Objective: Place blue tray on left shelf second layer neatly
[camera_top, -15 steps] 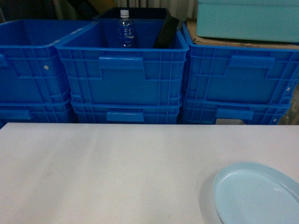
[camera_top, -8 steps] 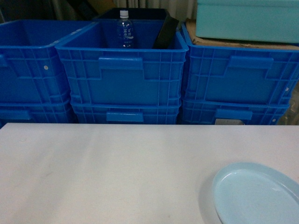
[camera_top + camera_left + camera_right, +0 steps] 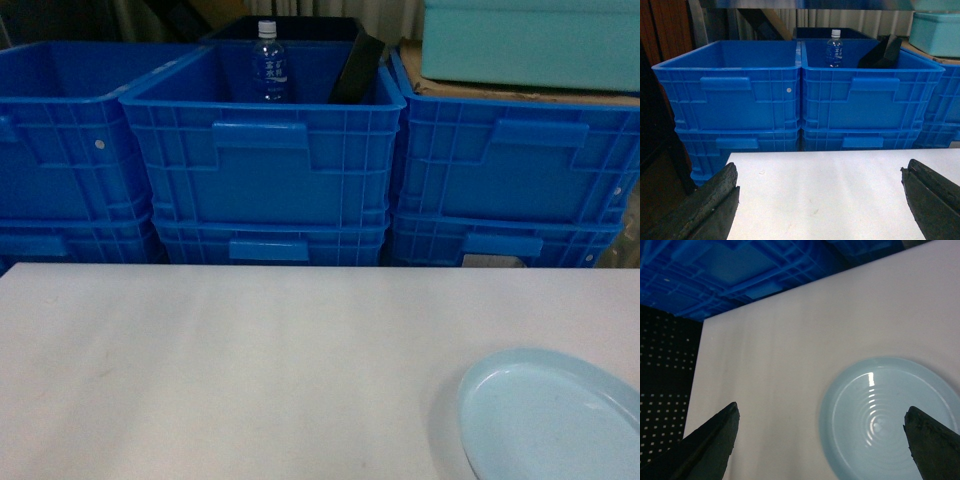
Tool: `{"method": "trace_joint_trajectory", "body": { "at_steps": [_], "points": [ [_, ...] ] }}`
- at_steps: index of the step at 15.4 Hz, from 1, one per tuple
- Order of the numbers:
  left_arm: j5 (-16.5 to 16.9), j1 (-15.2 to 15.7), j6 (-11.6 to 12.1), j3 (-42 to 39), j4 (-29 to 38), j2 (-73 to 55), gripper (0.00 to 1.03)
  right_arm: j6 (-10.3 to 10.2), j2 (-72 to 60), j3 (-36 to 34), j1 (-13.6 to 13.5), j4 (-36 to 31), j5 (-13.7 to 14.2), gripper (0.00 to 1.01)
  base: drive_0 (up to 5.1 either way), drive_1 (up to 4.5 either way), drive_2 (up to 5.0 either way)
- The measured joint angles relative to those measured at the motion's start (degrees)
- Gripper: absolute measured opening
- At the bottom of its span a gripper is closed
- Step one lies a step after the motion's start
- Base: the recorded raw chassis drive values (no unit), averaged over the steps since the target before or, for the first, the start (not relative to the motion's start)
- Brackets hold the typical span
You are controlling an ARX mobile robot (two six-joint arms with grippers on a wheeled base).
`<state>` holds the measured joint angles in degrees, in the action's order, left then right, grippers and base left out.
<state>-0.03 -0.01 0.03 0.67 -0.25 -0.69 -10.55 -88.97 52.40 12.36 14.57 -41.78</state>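
The blue tray (image 3: 550, 420) is a pale sky-blue shallow dish lying flat at the near right corner of the white table (image 3: 250, 360), partly cut off by the frame edge. In the right wrist view the blue tray (image 3: 890, 420) lies under my right gripper (image 3: 822, 440). That gripper is open, with one finger over bare table and the other over the dish, and it holds nothing. My left gripper (image 3: 820, 200) is open over bare table at the near left, far from the tray. Neither gripper shows in the head view. The left shelf second layer is out of view.
Deep-blue ribbed crates (image 3: 265, 150) are stacked two high in a row just behind the table's far edge. A water bottle (image 3: 268, 65) and a black object (image 3: 358, 70) stand in the middle top crate. A teal box (image 3: 530, 45) rests on the right stack.
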Motion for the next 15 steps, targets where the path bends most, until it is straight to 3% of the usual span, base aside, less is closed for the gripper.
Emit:
{"method": "trace_joint_trajectory", "body": {
  "at_steps": [5, 7, 8, 9, 10, 11, 14, 15],
  "points": [
    [0.0, 0.0, 0.0, 0.0, 0.0, 0.0, 0.98, 5.1, -8.3, 3.9, 3.0, 3.1, 1.2, 0.98, 0.0, 0.00, 0.0],
    [0.0, 0.0, 0.0, 0.0, 0.0, 0.0, 0.98, 10.7, -14.4, 4.7, 5.8, 5.3, 4.0, 0.98, 0.0, 0.00, 0.0],
    [0.0, 0.0, 0.0, 0.0, 0.0, 0.0, 0.98, 15.2, -16.4, 5.3, 7.3, 6.4, 4.7, 0.98, 0.0, 0.00, 0.0],
    [0.0, 0.0, 0.0, 0.0, 0.0, 0.0, 0.98, 16.9, -21.0, 5.6, 8.3, 5.8, 5.4, 0.98, 0.0, 0.00, 0.0],
    [0.0, 0.0, 0.0, 0.0, 0.0, 0.0, 0.98, 17.6, -23.5, 5.3, 10.4, 6.0, 6.2, 0.98, 0.0, 0.00, 0.0],
    [0.0, 0.0, 0.0, 0.0, 0.0, 0.0, 0.98, 17.7, -24.1, 3.1, 11.3, 5.1, 4.9, 0.98, 0.0, 0.00, 0.0],
    [0.0, 0.0, 0.0, 0.0, 0.0, 0.0, 0.98, 17.4, -24.0, -1.6, 8.9, 2.4, 2.6, 0.98, 0.0, 0.00, 0.0],
    [0.0, 0.0, 0.0, 0.0, 0.0, 0.0, 0.98, 16.7, -23.1, -4.2, 6.4, 1.0, 2.1, 0.98, 0.0, 0.00, 0.0]
  ]
}}
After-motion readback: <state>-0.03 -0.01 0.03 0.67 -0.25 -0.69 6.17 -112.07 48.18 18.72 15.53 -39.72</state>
